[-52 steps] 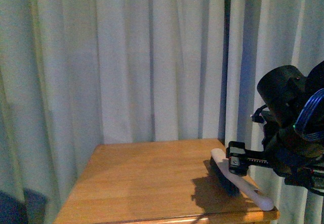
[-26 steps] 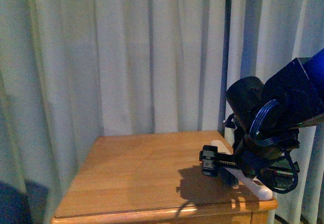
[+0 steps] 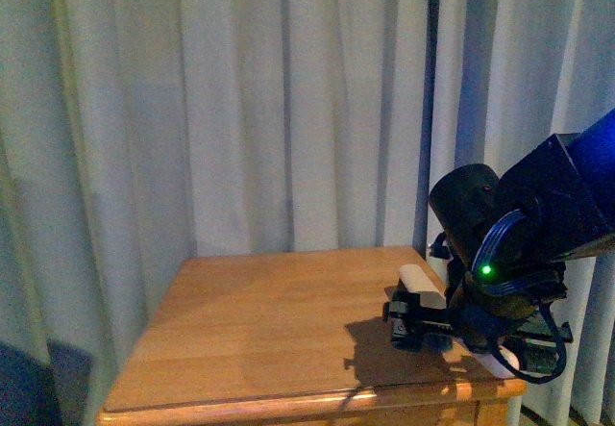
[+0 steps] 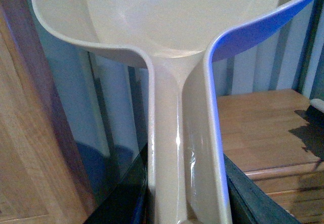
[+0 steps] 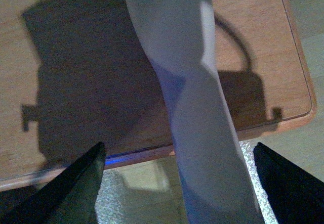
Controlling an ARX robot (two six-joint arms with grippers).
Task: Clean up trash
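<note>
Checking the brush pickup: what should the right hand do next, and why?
Probably close: the right hand is open, its fingers either side of the brush handle on the table, not yet gripping.

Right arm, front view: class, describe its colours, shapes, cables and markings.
The right arm is black and bulky, with a rounded housing, a blue ring, one lit green light and black cables looping beneath. Its claw is black and blocky.

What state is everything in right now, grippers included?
dustpan: held up, handle clamped in left gripper.
brush: lying on the table, handle end past its edge.
right gripper: open, fingers either side of the brush handle, not touching.
trash: not in view.
</note>
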